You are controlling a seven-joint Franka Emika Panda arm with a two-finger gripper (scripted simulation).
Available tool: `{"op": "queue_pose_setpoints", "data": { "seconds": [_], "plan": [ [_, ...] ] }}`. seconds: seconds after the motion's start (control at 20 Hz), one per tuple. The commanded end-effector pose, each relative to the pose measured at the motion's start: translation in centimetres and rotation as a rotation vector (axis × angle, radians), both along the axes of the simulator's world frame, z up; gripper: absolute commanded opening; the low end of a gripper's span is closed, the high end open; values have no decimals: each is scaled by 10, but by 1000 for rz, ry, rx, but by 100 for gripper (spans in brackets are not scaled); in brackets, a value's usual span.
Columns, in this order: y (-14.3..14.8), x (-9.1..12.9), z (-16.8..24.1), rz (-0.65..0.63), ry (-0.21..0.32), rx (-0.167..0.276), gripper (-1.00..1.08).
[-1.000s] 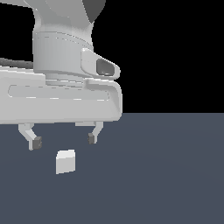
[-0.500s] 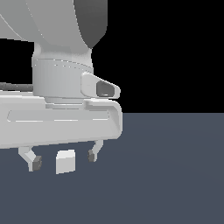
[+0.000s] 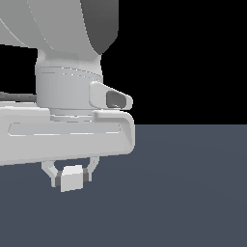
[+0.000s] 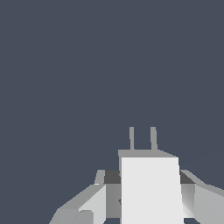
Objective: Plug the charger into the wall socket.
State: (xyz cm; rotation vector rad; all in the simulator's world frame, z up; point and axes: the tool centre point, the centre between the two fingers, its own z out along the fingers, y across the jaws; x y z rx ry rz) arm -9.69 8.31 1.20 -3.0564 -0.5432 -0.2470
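The charger [image 3: 72, 176] is a small white-grey block resting on the dark grey floor, below the big white arm. My gripper [image 3: 72, 181] has come down over it, and a finger presses against each side of the block, so it is shut on the charger. From the wrist view the charger [image 4: 149, 192] fills the space between the fingers [image 4: 89, 203], and its two thin prongs [image 4: 142, 139] stick out away from the camera. The wall socket is out of view in both pictures.
Plain dark grey floor [image 3: 193, 193] spreads all around the charger. The arm's wide white hand body [image 3: 62, 137] hangs just above the fingers and covers the exterior view's left.
The gripper came down from above the charger until its open fingers straddled it. The fingers then closed in from both sides onto the block, which has stayed where it was.
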Motion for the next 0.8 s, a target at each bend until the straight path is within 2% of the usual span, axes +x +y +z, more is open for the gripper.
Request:
{"op": "queue_pose_setpoints", "data": {
  "seconds": [0.0, 0.4, 0.75],
  "plan": [
    [0, 0, 0, 0, 0, 0, -100],
    [4, 7, 5, -35, 0, 1, -100],
    [13, 26, 21, -138, -1, 3, -100]
  ]
}}
